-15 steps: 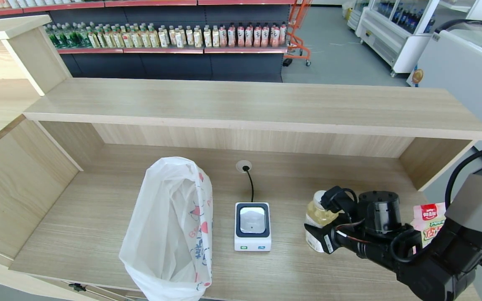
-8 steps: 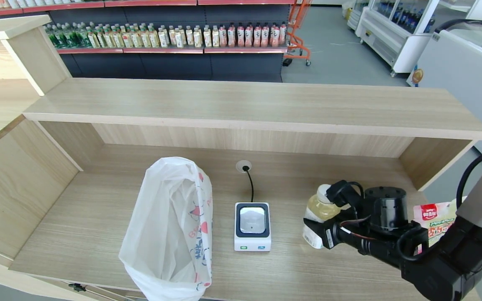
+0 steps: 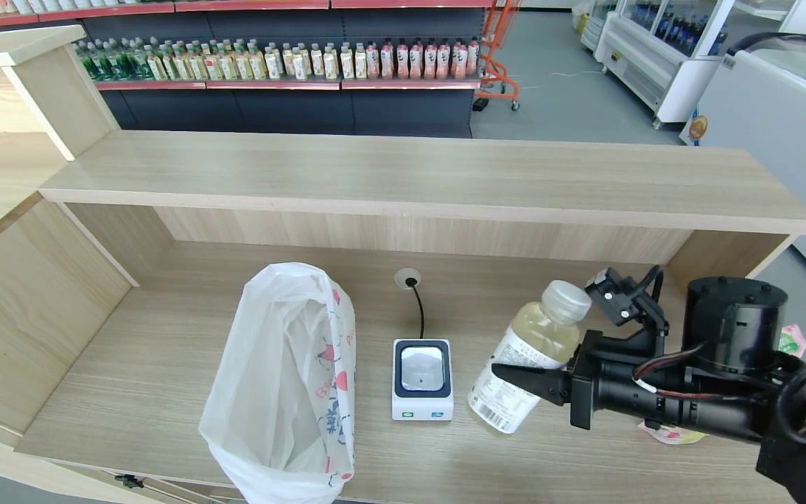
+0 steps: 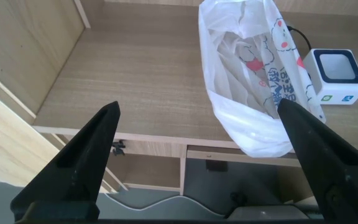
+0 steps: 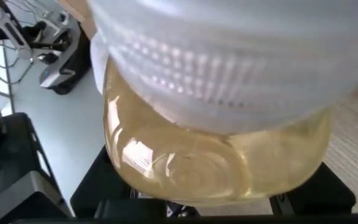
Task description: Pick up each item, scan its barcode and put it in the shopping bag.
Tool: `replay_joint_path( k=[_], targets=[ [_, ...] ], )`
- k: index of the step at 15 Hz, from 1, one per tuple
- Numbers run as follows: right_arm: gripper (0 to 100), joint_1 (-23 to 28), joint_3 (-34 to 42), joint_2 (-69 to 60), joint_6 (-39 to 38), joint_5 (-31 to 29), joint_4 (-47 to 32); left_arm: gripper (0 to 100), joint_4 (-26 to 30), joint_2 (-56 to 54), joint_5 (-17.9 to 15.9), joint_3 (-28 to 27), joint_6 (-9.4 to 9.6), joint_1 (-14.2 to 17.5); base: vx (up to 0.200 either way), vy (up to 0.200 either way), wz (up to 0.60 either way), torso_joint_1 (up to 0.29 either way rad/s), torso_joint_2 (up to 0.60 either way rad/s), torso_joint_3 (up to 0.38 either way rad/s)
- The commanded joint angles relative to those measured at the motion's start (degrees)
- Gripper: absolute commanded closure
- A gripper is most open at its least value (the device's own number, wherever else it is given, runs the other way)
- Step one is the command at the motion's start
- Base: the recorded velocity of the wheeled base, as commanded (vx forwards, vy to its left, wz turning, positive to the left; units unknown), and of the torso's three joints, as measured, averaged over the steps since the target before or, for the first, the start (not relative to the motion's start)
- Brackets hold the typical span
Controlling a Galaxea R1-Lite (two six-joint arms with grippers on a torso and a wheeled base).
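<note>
A clear bottle [image 3: 525, 360] of pale yellow drink with a white cap and white label hangs tilted above the counter, just right of the scanner [image 3: 422, 379]. My right gripper [image 3: 539, 374] is shut on the bottle's middle; the barcode end points down toward the counter. Up close, the bottle [image 5: 210, 118] shows its cap and yellow liquid. The white shopping bag [image 3: 287, 381] stands open left of the scanner, also seen as the bag [image 4: 253, 87] beside the scanner [image 4: 334, 78]. My left gripper [image 4: 197, 155] is open, held off the counter's near left edge.
A snack pouch [image 3: 791, 341] lies on the counter behind my right arm, mostly hidden. The scanner's black cable [image 3: 418, 308] runs back to a hole in the counter. A raised wooden ledge [image 3: 403, 175] borders the far side, with side walls left and right.
My right gripper has lifted the bottle off the counter, tilted it, and carried it left toward the scanner. The arm's wrist has swung right, hiding more of the snack pouch.
</note>
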State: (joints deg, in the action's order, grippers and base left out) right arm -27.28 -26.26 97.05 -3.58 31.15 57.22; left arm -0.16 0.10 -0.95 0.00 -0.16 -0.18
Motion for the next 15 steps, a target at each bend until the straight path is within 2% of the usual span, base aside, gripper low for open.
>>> replay_joint_path(
  k=[1,5,10,13,15],
  targets=[
    [100,-2.0,0.5,-5.4,-0.5,1.3,-2.1,0,0.0,0.0,0.0,0.0,-0.02,0.0,0.0,0.0,0.0,0.0,0.0,0.0],
    [100,-5.4,0.7,-8.1,-0.4,4.8,-5.8,0,0.0,0.0,0.0,0.0,-0.02,0.0,0.0,0.0,0.0,0.0,0.0,0.0],
    [100,-10.1,1.4,-9.2,-0.1,4.6,-7.7,0,0.0,0.0,0.0,0.0,-0.02,0.0,0.0,0.0,0.0,0.0,0.0,0.0],
    [100,-11.3,1.6,-8.0,4.9,4.6,-11.5,0,0.0,0.0,0.0,0.0,-0.02,0.0,0.0,0.0,0.0,0.0,0.0,0.0],
    [100,-12.8,1.1,-6.5,5.1,4.6,-11.3,0,0.0,0.0,0.0,0.0,-0.02,0.0,0.0,0.0,0.0,0.0,0.0,0.0]
  ],
)
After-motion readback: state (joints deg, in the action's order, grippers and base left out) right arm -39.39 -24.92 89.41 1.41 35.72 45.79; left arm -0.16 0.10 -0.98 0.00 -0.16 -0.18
